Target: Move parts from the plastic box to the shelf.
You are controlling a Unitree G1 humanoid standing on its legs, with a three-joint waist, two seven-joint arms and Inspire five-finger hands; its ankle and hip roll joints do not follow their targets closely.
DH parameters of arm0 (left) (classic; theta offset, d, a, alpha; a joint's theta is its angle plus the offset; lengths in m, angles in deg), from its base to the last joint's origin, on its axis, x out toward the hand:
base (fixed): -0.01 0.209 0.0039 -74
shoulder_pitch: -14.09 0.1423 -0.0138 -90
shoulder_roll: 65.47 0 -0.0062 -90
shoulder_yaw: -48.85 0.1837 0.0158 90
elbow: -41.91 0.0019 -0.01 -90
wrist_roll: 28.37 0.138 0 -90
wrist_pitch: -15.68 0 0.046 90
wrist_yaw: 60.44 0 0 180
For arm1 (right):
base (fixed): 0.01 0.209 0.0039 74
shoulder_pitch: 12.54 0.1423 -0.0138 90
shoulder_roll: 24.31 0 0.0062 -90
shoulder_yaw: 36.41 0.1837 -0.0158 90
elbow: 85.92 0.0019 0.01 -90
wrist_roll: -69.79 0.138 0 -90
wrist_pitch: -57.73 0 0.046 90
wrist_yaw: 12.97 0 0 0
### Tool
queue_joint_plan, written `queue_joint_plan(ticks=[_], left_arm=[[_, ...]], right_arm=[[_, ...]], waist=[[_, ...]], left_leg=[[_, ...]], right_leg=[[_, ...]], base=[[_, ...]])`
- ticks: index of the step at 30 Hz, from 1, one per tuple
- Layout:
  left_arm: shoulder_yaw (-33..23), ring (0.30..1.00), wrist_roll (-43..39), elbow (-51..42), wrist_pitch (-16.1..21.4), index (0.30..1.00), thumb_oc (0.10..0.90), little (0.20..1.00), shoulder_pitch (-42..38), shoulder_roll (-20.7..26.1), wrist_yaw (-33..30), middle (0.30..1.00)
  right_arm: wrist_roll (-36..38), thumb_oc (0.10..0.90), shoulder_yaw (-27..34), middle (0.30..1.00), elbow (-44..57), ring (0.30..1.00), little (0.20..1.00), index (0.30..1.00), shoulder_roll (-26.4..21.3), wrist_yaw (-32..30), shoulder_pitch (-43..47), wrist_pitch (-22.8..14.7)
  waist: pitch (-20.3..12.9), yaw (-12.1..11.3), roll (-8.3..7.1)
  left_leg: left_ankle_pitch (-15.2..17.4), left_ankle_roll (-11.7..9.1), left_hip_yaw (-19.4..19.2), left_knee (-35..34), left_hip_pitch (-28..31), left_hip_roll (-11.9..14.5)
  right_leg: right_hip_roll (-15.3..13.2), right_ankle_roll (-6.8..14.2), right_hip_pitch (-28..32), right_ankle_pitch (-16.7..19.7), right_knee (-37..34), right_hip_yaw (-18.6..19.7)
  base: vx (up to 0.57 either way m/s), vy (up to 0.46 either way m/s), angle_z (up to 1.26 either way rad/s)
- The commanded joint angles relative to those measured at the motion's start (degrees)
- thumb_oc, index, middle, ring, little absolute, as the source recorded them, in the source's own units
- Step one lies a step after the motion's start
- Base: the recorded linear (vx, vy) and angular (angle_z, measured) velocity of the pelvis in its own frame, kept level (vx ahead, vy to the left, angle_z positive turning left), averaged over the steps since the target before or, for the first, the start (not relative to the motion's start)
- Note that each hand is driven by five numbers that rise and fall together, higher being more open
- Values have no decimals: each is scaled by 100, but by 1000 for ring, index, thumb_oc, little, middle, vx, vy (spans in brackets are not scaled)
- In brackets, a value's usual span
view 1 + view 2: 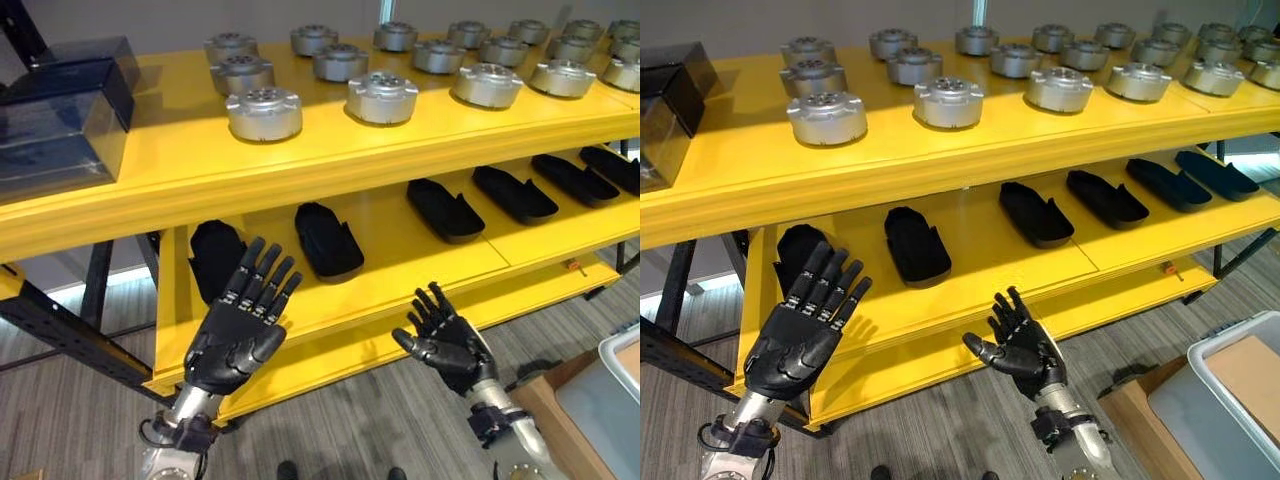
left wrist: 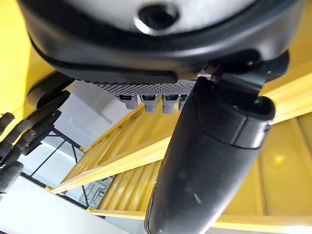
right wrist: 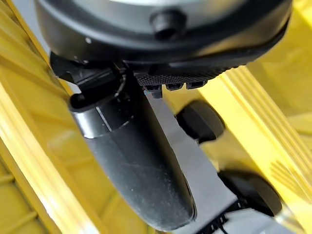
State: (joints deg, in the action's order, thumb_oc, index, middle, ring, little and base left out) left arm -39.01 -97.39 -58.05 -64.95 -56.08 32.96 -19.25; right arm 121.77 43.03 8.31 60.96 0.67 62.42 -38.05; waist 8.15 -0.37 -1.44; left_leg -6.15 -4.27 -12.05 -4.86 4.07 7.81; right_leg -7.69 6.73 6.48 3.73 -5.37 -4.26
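Note:
My left hand is raised in front of the yellow shelf's lower left edge, fingers straight and spread, holding nothing. Lower and to the right, my right hand is also open and empty, palm toward the shelf. Several round silver metal parts stand in rows on the top board. Several flat black parts lie in a row on the middle board. A pale plastic box shows at the lower right with a brown sheet in it. The right wrist view shows my thumb and two black parts beyond.
A dark see-through box sits on the top board's left end. A black metal frame stands left of the shelf. A brown carton lies beside the plastic box on grey plank flooring.

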Motion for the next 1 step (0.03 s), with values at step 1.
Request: queue_joint_plan(ticks=[1], left_arm=[[-188, 1000, -3, -409, 197, 1000, 900, 1000, -430, 109, 84, 1000]], right_arm=[[252, 900, 261, 1000, 717, 1000, 1000, 1000, -11, 396, 664, -347]], waist=[[-80, -95, -72]], left_leg=[[624, 115, 147, 1, 339, -44]], right_leg=[[115, -112, 72, -464, 213, -610]], base=[[0, 0, 0]])
